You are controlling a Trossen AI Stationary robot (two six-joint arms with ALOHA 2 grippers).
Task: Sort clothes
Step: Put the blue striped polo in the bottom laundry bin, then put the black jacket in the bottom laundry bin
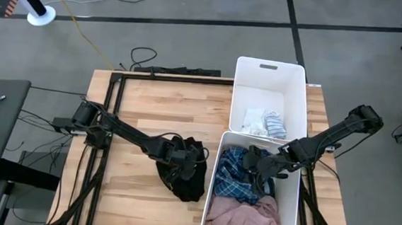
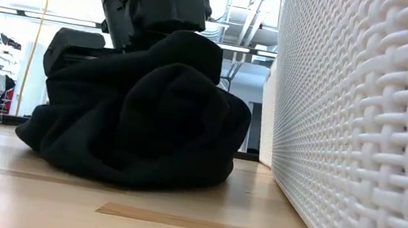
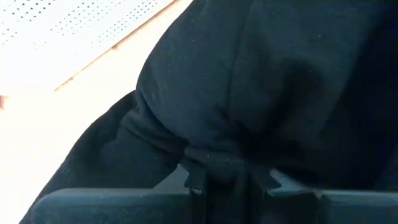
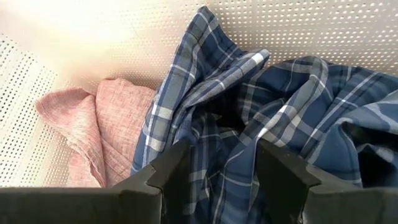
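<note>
Black fabric is pinched between the closed fingers of the left gripper (image 3: 227, 177), which has hold of a fold of the black garment (image 1: 186, 170) heaped on the wooden table (image 1: 144, 108) just beside the nearer white bin (image 1: 217, 199). Over that bin, the right gripper (image 4: 217, 171) hangs with its fingers apart and holding nothing, right above the blue plaid shirt (image 1: 238, 175), which lies against the pink garment (image 1: 243, 216). Small white and striped socks (image 1: 265, 122) sit in the farther white bin (image 1: 246, 77).

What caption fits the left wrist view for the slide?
Left gripper pinching a fold of the black garment on the wooden table, white bin beyond.
</note>
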